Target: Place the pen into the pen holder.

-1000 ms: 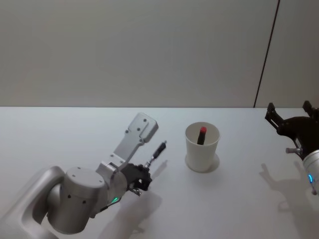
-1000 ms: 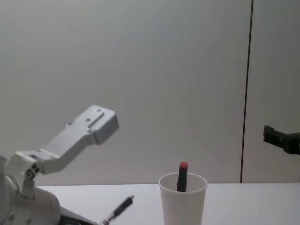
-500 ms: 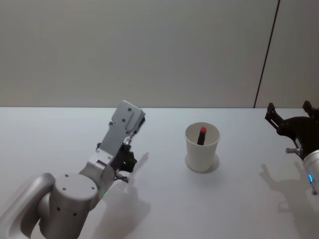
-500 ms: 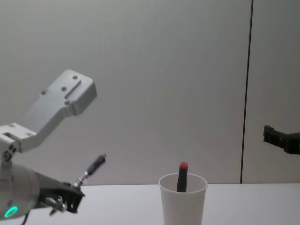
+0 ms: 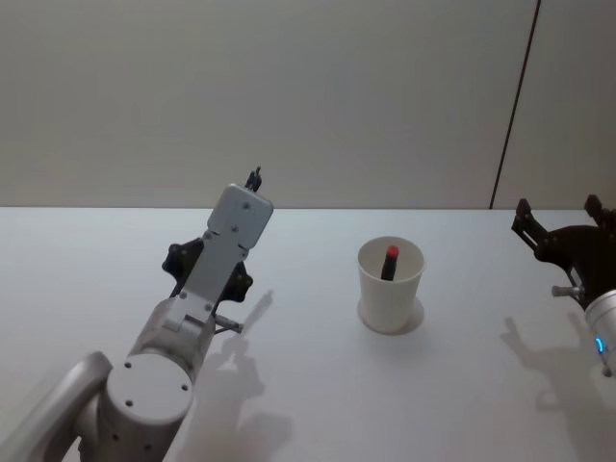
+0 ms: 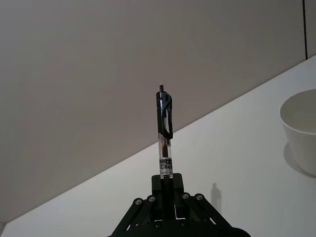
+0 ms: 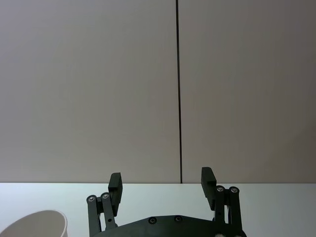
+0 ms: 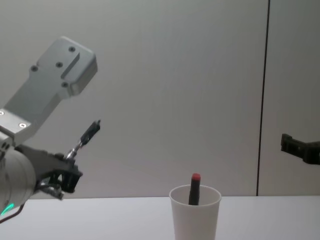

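Observation:
A black click pen point(image 6: 165, 133) stands upright in my left gripper point(image 6: 167, 181), which is shut on its lower end. From the chest view the pen point(image 8: 87, 136) is raised well above the table, tilted, to the left of the pen holder point(image 8: 195, 215). The pen holder point(image 5: 390, 286) is a white paper cup at the table's middle, with a dark, red-capped pen point(image 5: 390, 260) standing in it. My right gripper point(image 7: 161, 185) hovers open and empty at the right, beyond the cup point(image 7: 34, 224).
The white table point(image 5: 462, 385) is bare around the cup. A plain wall rises behind it, with a dark vertical seam point(image 5: 515, 101) at the right. My left arm's wrist housing point(image 5: 226, 245) stands left of the cup.
My left arm has swung up and to the left, lifting the pen from low over the table to an upright pose farther from the cup. The right arm has not moved.

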You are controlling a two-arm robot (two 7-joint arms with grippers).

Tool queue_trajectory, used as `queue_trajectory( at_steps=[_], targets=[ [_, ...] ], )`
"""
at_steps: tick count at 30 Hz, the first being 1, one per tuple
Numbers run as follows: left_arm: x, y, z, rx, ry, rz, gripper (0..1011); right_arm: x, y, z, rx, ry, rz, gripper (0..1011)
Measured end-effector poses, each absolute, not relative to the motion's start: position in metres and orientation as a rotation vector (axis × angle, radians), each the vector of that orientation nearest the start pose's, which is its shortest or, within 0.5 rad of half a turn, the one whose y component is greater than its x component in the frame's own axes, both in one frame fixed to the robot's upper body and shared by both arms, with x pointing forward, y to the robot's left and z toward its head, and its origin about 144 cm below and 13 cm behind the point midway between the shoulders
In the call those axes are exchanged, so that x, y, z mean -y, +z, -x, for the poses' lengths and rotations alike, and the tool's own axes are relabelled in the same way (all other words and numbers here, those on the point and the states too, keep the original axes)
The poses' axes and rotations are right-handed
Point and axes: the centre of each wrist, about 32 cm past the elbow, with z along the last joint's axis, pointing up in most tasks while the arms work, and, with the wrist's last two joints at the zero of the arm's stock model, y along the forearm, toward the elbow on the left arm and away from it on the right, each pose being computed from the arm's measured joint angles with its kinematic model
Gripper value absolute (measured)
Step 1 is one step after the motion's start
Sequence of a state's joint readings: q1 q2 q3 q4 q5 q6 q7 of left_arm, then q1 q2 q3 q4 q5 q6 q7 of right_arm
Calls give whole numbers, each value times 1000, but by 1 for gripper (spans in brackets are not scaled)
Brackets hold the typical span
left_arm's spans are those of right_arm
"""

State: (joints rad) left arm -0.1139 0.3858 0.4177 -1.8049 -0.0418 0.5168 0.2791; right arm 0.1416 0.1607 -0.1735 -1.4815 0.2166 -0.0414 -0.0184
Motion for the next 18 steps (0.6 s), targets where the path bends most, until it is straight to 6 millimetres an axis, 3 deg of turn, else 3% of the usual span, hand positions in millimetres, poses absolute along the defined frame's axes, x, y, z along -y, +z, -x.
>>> queue_trajectory(
  at_steps=[18],
  targets=[
    [-187, 1210, -458, 407, 1358, -338, 135, 224, 1158, -496, 17, -1433, -79, 1002]
  ],
)
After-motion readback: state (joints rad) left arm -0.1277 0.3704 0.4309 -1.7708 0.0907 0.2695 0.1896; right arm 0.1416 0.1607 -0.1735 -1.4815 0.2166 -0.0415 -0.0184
